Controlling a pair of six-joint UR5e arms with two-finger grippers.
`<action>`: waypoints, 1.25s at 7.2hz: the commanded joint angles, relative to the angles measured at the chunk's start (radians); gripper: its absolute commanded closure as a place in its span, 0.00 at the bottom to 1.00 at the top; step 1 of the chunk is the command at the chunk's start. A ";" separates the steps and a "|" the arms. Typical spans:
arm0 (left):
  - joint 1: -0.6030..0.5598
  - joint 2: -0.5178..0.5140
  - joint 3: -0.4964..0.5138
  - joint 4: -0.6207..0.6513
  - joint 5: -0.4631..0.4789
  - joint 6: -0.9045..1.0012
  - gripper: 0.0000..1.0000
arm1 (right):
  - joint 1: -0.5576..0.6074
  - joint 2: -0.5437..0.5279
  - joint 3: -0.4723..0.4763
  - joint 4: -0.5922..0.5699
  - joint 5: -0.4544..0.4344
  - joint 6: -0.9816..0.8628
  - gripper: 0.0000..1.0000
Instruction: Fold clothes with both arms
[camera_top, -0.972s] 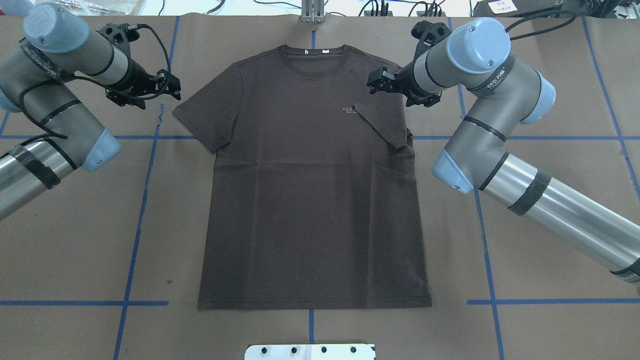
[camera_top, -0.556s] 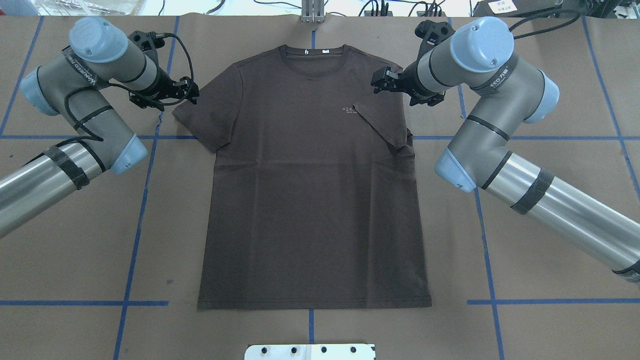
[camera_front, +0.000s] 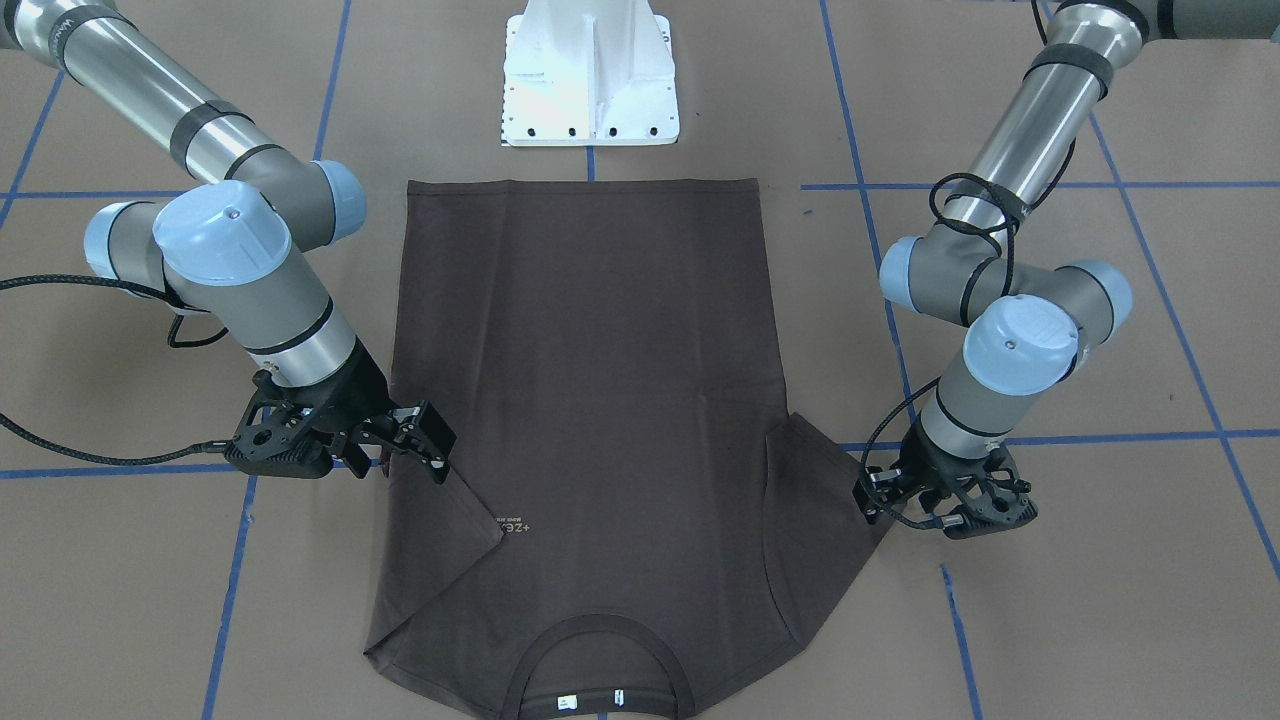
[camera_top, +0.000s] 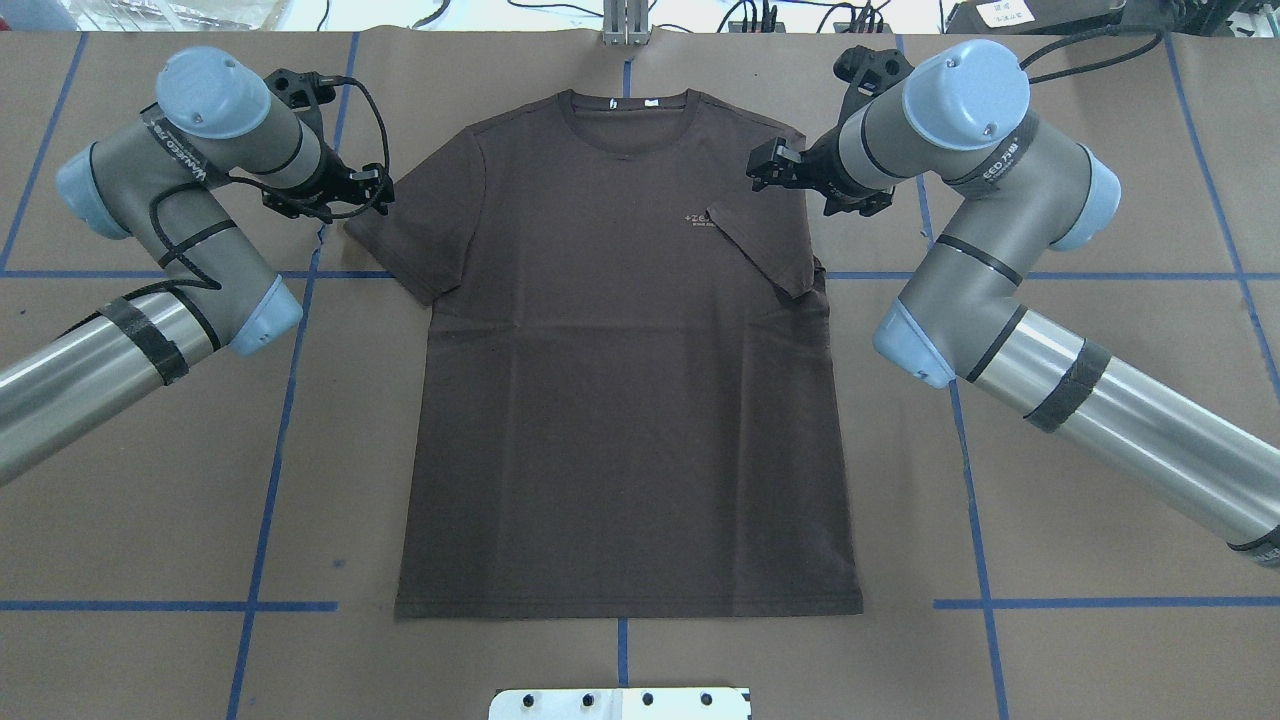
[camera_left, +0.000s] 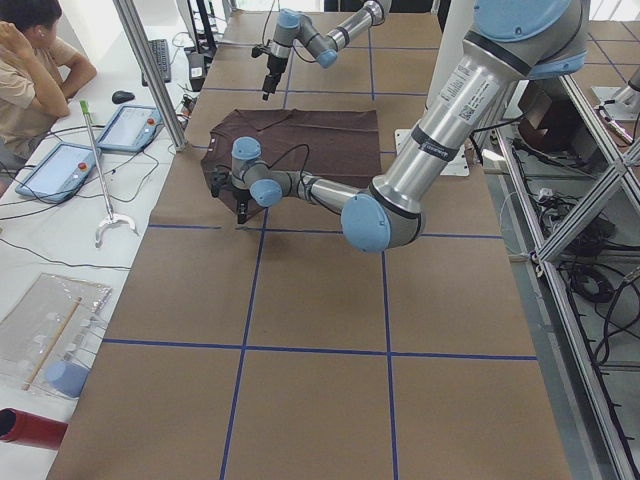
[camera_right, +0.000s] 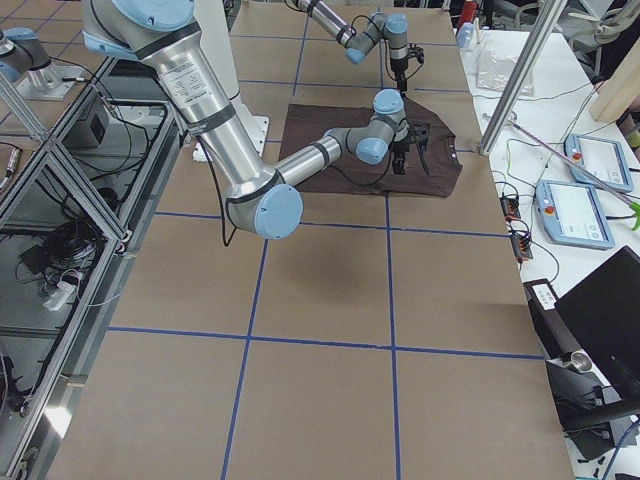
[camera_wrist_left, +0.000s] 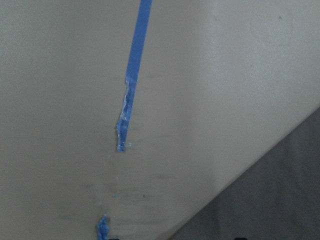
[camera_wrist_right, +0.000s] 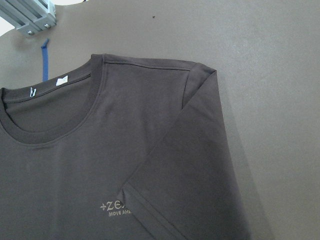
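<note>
The dark brown T-shirt (camera_top: 620, 400) lies flat and face up, collar (camera_top: 625, 120) at the far side. One sleeve (camera_top: 765, 250) is folded in over the chest, its hem by the pale lettering (camera_wrist_right: 115, 207). The other sleeve (camera_top: 410, 235) lies spread out. My right gripper (camera_top: 758, 168) hovers open over that shoulder, holding nothing, seen also from the front (camera_front: 435, 445). My left gripper (camera_top: 383, 190) is low at the outer edge of the spread sleeve (camera_front: 820, 490), open, with the sleeve's edge between its fingers. The left wrist view shows only table and a sleeve corner (camera_wrist_left: 280, 200).
A white bolted pedestal plate (camera_front: 590, 80) sits at the near table edge below the shirt hem. Blue tape lines (camera_top: 270, 450) cross the brown table cover, one torn (camera_wrist_left: 127, 110). An aluminium bracket (camera_top: 625, 25) stands beyond the collar. A person (camera_left: 30, 70) sits at a side desk.
My left arm swung in and down, bringing its gripper to the edge of the spread sleeve. My right gripper drew back slightly to the right; the folded sleeve stayed put.
</note>
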 joint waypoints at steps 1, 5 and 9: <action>0.005 0.003 0.002 0.001 0.000 0.005 0.42 | -0.002 -0.001 0.000 0.001 -0.001 0.000 0.00; 0.006 -0.014 -0.012 0.004 -0.007 0.000 1.00 | -0.007 -0.004 -0.001 0.001 -0.003 0.001 0.00; 0.024 -0.149 -0.012 0.008 -0.007 -0.041 1.00 | -0.008 -0.011 -0.001 0.008 -0.003 0.000 0.00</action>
